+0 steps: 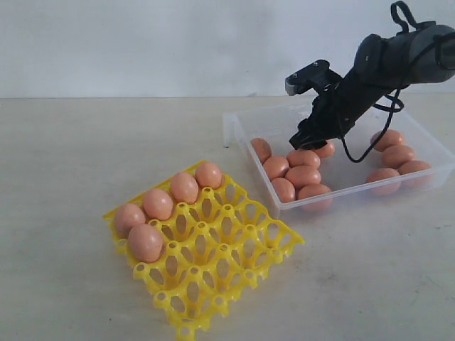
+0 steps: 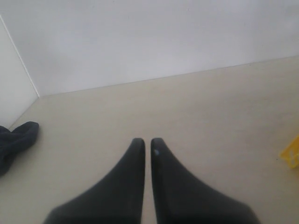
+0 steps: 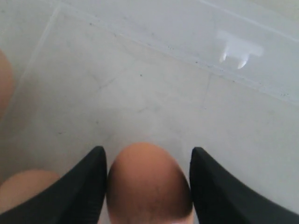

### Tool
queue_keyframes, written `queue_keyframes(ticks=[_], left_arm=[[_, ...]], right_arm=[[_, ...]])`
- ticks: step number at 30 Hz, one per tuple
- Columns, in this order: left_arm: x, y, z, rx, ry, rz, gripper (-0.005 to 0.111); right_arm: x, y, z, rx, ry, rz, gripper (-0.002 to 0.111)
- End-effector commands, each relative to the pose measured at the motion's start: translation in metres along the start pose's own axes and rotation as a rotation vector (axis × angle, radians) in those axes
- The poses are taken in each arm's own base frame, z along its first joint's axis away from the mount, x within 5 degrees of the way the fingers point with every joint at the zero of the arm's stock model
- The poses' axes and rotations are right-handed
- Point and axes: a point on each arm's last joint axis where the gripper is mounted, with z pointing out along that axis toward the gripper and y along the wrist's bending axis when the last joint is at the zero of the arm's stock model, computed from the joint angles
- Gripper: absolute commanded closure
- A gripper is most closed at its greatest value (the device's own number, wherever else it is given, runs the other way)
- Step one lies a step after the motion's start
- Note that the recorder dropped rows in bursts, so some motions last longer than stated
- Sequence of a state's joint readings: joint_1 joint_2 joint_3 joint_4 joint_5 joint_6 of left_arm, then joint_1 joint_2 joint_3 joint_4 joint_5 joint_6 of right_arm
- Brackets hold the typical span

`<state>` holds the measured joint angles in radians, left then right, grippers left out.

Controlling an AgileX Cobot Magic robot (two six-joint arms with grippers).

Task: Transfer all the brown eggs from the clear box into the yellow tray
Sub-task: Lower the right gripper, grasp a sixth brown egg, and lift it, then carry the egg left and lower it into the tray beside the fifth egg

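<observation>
Right pincer (image 3: pixel 148 186) straddles an egg (image 3: pixel 148 184) (jaws wide, one side not touching); an off-centre squeeze could squirt it loose.

The exterior view looks down from the front across the surface (image 1: pixel 64 142) toward the wall. The left wrist view faces low along bare surface, catching the yellow tray's (image 2: pixel 292 154) corner. The right wrist view looks closely into the clear box (image 3: pixel 140 79).
</observation>
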<state>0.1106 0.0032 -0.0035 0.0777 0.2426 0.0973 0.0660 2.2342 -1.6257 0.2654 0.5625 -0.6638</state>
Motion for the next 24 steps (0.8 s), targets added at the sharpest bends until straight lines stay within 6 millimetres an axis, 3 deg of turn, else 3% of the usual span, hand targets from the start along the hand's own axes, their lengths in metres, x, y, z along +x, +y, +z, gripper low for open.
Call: queue_keyframes(ticks=[1, 4, 6, 7, 10, 16, 24], left_arm=[[0.0, 0.0, 0.0, 0.004, -0.011, -0.004, 0.103], [0.0, 0.0, 0.0, 0.004, -0.011, -0.004, 0.103], [0.0, 0.0, 0.0, 0.004, -0.011, -0.004, 0.103], [0.0, 0.0, 0.0, 0.004, -0.011, -0.004, 0.103], [0.0, 0.0, 0.0, 0.004, -0.011, -0.004, 0.103], [0.0, 0.0, 0.0, 0.004, -0.011, -0.004, 0.103], [0.0, 0.0, 0.0, 0.004, -0.011, -0.004, 0.103]], right_arm=[[0.007, -0.002, 0.008, -0.006, 0.032, 0.015, 0.06], [0.008, -0.002, 0.011, -0.004, 0.034, 0.053, 0.06], [0.009, -0.002, 0.013, -0.005, 0.04, 0.072, 0.066], [0.01, -0.002, 0.014, -0.007, 0.043, 0.085, 0.072], [0.01, -0.002, 0.014, -0.003, 0.048, 0.114, 0.108], [0.003, -0.004, 0.0, 0.013, 0.016, 0.158, 0.108], [-0.028, -0.007, -0.073, 0.055, -0.13, 0.28, 0.108]])
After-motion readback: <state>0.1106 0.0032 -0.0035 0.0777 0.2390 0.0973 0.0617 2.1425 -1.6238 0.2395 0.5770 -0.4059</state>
